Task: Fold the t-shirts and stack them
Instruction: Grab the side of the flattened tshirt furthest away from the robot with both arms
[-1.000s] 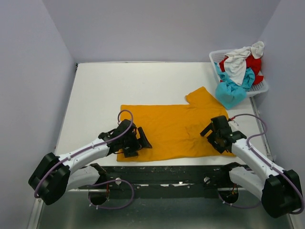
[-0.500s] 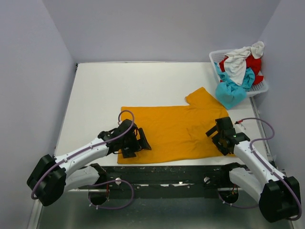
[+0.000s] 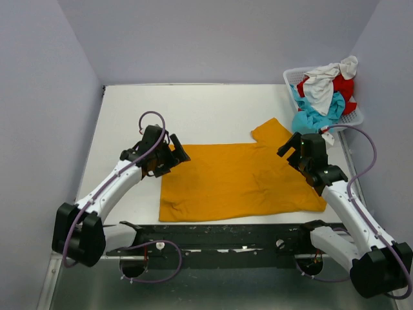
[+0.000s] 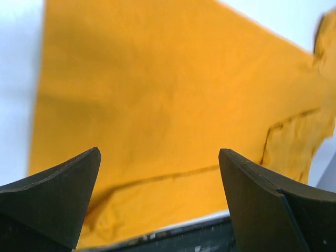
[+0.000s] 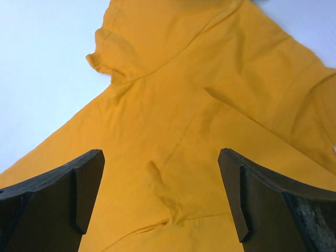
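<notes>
From above, my left gripper [image 3: 170, 161] hangs with its jaws spread wide over the far left corner of the mustard-orange t-shirt [image 3: 235, 184]. The shirt lies spread flat on the white table [image 3: 193, 110], towards the near edge, with one sleeve [image 3: 274, 132] pointing at the basket [image 3: 290, 76]. My right gripper [image 3: 293, 156] is also wide apart and empty, above the shirt's right side, just beside that sleeve. The basket sits in the far right corner, heaped with a white t-shirt [image 3: 322, 84], a red t-shirt [image 3: 345, 85] and a turquoise t-shirt [image 3: 313, 123] that spills over its near rim.

Through my left wrist camera, my two dark fingers [image 4: 58, 194] stand far apart with nothing between them. The orange cloth fills the view beyond, smooth except for several creases at the bottom and right, with a strip of white table at the left.

Through my right wrist camera, my fingers [image 5: 257, 199] are likewise released and hold nothing. Orange fabric lies below them, with a few folds and a hemmed edge, and bare table shows at the upper left.
</notes>
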### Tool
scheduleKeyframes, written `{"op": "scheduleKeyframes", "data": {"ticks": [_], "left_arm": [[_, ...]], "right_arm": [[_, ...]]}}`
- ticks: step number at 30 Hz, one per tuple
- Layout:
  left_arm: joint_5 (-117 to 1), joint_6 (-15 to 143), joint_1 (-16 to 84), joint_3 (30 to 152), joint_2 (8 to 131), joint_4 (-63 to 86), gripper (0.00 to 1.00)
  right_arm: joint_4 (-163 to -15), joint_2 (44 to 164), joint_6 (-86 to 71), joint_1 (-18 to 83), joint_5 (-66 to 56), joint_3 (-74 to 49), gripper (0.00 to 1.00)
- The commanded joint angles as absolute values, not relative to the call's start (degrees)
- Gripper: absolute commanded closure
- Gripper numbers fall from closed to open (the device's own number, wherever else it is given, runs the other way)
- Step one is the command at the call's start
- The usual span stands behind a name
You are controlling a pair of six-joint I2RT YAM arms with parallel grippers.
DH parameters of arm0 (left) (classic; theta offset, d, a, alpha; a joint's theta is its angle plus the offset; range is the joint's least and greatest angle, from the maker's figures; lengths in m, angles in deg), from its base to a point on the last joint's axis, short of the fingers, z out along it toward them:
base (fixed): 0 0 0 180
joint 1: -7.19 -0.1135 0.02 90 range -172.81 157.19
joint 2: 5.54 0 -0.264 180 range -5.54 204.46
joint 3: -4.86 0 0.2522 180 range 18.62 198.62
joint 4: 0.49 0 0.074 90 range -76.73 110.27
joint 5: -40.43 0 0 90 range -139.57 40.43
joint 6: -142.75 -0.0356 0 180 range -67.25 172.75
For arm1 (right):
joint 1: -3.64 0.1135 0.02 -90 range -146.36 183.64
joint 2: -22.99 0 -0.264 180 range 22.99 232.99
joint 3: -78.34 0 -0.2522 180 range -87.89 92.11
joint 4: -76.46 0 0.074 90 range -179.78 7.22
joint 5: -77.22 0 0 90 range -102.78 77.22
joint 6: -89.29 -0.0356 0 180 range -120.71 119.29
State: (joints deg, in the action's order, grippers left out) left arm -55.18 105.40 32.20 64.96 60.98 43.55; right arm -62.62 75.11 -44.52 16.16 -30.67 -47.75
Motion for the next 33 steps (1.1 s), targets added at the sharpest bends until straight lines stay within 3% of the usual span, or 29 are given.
{"op": "scheduleKeyframes", "data": {"ticks": [1,11,22,33], "left_arm": [[-54.6,97.4,22.3,72.4,72.4,36.6,0.01],[-59.3,97.9,11.5,90.1,98.5,35.1,0.02],[-56.8,101.0,11.6,99.0,103.7,41.5,0.02],[-59.6,113.6,12.9,96.0,103.1,38.5,0.01]], "right_arm": [[-73.3,79.7,-39.2,15.8,-21.4,-48.8,0.0],[-76.1,82.2,-36.8,15.9,-21.8,-48.9,0.0],[-74.4,80.5,-36.5,15.8,-24.5,-49.8,0.0],[-77.5,82.1,-34.0,15.8,-21.9,-52.1,0.0]]}}
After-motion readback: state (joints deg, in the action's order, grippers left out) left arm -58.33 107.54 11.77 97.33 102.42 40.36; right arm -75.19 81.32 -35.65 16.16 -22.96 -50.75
